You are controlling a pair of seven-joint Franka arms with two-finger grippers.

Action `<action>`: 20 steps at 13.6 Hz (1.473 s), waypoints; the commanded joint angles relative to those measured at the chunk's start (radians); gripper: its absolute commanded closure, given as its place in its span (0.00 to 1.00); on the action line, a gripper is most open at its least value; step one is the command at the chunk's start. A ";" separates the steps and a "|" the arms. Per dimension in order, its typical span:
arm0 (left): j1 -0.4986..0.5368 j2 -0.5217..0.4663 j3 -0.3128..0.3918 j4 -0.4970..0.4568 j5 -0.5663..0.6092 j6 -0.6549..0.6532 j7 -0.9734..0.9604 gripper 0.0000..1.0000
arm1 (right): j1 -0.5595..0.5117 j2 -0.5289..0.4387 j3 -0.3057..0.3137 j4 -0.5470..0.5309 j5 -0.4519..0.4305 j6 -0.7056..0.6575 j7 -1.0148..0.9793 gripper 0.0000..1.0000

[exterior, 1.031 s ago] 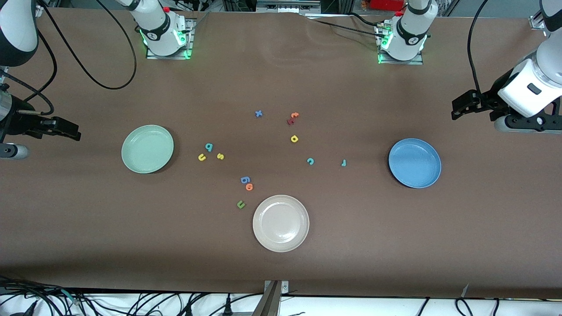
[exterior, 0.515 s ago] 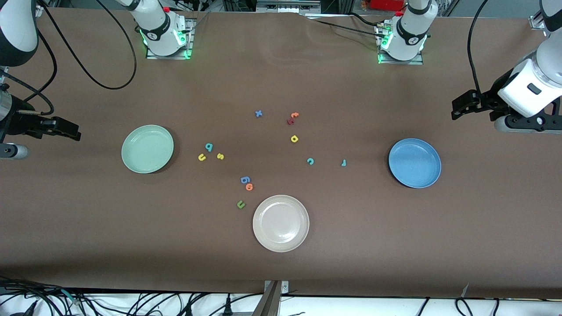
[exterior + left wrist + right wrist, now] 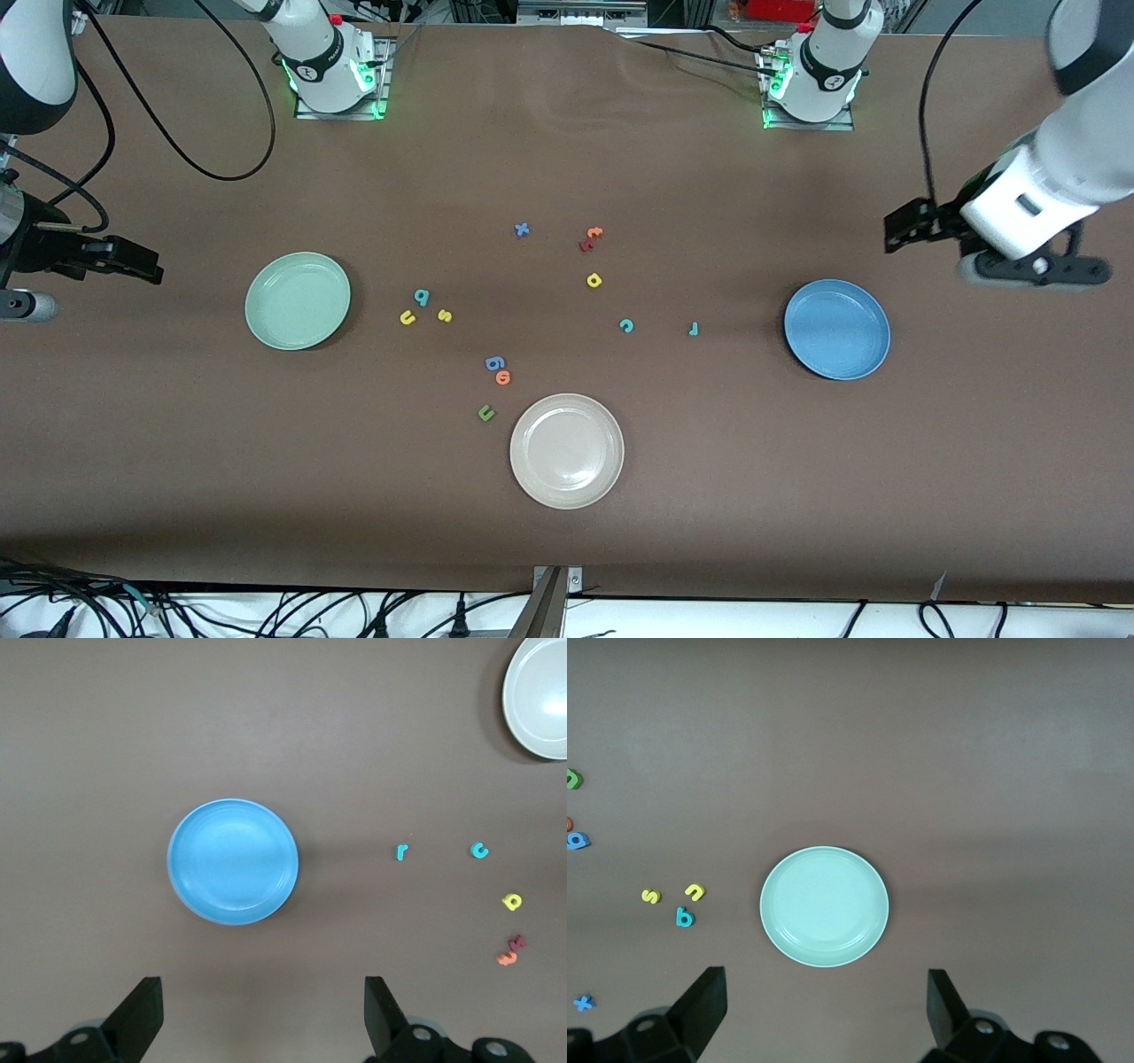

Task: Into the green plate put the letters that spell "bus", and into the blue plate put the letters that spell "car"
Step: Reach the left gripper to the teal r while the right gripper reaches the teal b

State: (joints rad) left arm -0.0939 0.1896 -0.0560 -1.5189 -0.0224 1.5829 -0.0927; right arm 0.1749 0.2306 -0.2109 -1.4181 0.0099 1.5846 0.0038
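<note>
Nearest the front camera sat the beige-white plate [image 3: 567,451], no part of the job, with a dark green u [image 3: 485,412], an orange o [image 3: 503,377] and a blue g-like letter [image 3: 494,362] close by as decoys. Farther up, the teal b [image 3: 422,297], yellow u [image 3: 407,317] and yellow s [image 3: 445,316] lay bunched just beside the green plate [image 3: 298,301], handy for the right arm. The teal c [image 3: 626,325], teal r [image 3: 694,329] and yellow a [image 3: 594,281] were strung out toward the blue plate [image 3: 837,329], on the left arm's side. Both plates were bare, so nothing was sorted yet. The left gripper [image 3: 261,1010] hovered by the blue plate's farther rim, fingers spread wide and holding nothing; the right gripper [image 3: 824,1005] waited off the green plate toward the table's end, equally spread and empty. Farthest lay a blue x [image 3: 522,229] and what looked like two overlapping orange and dark red letters [image 3: 590,239].
</note>
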 commanded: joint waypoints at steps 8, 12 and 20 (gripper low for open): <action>-0.127 0.263 -0.004 -0.055 -0.097 0.224 -0.021 0.00 | 0.014 0.012 0.005 -0.007 -0.004 0.015 0.015 0.00; -0.187 0.261 -0.004 -0.214 -0.091 0.444 -0.027 0.00 | 0.067 0.056 0.005 -0.007 -0.004 0.051 0.129 0.00; -0.280 0.370 -0.004 -0.360 0.019 0.816 -0.188 0.01 | 0.250 0.182 0.007 -0.021 -0.004 0.101 0.554 0.00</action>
State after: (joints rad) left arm -0.3539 0.5508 -0.0690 -1.8504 -0.0727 2.3389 -0.2067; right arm 0.3821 0.3953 -0.1993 -1.4278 0.0102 1.6602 0.4681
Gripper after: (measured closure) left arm 0.004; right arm 0.000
